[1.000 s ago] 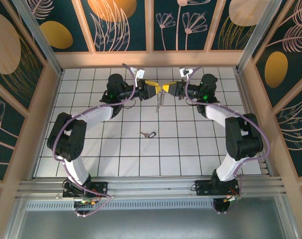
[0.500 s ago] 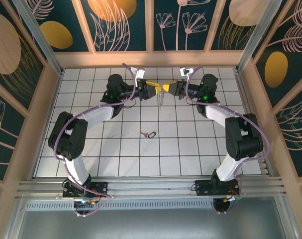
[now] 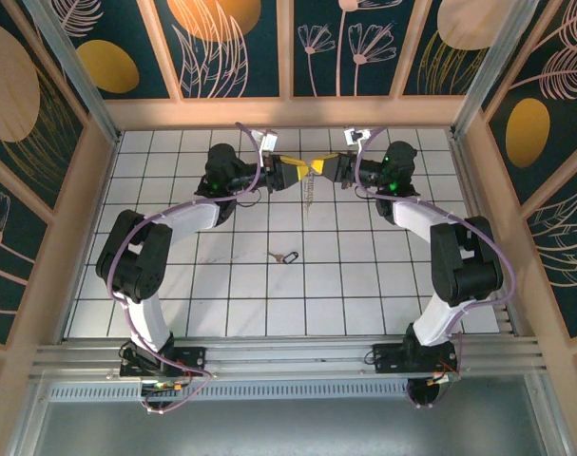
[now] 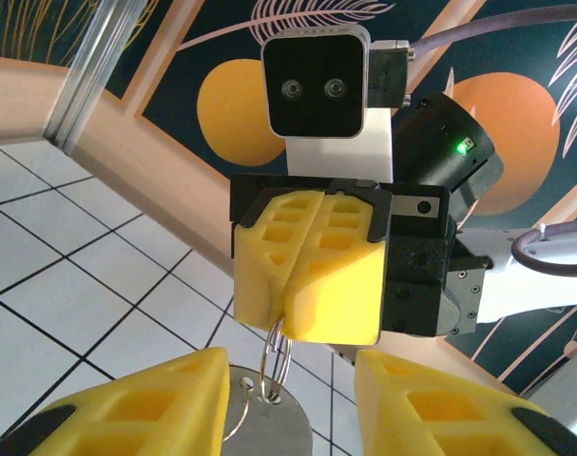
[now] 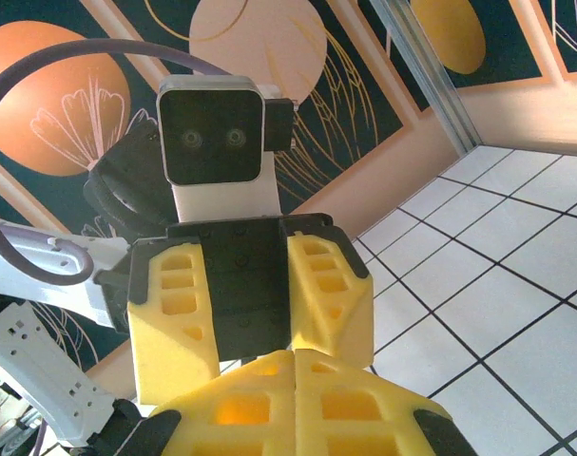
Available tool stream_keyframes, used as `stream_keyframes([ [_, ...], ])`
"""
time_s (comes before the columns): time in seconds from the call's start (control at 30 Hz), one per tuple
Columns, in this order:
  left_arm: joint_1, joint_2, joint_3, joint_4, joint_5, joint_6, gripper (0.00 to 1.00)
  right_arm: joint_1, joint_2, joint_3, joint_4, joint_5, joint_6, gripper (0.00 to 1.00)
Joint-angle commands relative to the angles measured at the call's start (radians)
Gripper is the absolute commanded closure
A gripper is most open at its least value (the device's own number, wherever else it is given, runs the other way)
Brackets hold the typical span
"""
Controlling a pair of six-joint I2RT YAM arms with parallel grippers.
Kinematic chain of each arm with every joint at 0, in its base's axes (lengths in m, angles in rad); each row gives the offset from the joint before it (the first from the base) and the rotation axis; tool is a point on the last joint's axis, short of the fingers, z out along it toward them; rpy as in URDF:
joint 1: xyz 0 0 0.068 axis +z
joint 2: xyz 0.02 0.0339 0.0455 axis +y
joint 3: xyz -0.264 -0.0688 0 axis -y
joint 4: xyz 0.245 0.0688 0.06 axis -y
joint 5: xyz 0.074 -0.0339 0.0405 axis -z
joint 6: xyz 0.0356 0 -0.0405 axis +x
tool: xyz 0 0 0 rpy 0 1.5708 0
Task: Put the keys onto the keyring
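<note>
From above, we see the left arm curve up the left side of the tiled table [image 3: 174,304] and reach inward at the far end. The left gripper [image 3: 300,170] points right there, raised off the tiles. Its yellow fingers stand apart and clamp nothing. In its own wrist view the left gripper [image 4: 288,413] shows a clear gap between the two pads [image 4: 145,408]. A flat silvery disc [image 4: 269,429] sits in that gap, close to the left pad, and we cannot tell whether it touches.

Nearer the arm bases, one key [image 3: 285,256] lies flat on the tiles, well apart from both grippers.

Between the two grippers the keyring [image 3: 309,193] hangs down as a thin pale strip. Its metal ring [image 4: 277,356] comes out from under the facing yellow pads, just above the disc.

To the right, the right gripper [image 3: 318,167] faces the left one, nearly tip to tip. Its pads are pressed together and pinch the keyring by the ring, seen head-on from the left wrist [image 4: 293,294]. In the right wrist view, the right gripper [image 5: 293,394] has its fingers closed flush, and the left gripper [image 5: 245,313] opposite shows its fingers spread.
</note>
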Motion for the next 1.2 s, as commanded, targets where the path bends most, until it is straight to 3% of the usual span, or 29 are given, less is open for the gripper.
stream_keyframes([
  [0.0,-0.008,0.011,-0.006,0.061,0.031,-0.010,0.67,-0.001,-0.021,0.011,0.070,0.005,0.011,1.00],
  [0.6,-0.024,0.027,0.026,0.025,0.032,0.013,0.89,0.004,-0.016,0.011,0.067,-0.001,0.016,1.00],
  [0.73,-0.025,0.023,0.039,-0.015,0.028,0.046,1.00,-0.002,-0.026,0.009,0.033,0.010,0.001,1.00],
  [0.83,-0.025,0.007,0.051,-0.086,0.014,0.107,1.00,-0.026,-0.053,-0.007,0.008,0.043,-0.006,0.74],
  [0.9,-0.025,-0.008,0.068,-0.171,-0.008,0.177,1.00,-0.057,-0.080,-0.035,0.010,0.073,0.002,0.65],
  [1.07,-0.024,-0.053,0.115,-0.362,-0.093,0.355,1.00,-0.123,-0.138,-0.110,0.021,0.169,0.040,0.59],
  [1.17,-0.024,-0.070,0.116,-0.351,-0.112,0.412,1.00,-0.138,-0.156,-0.138,-0.003,0.206,0.037,0.58],
])
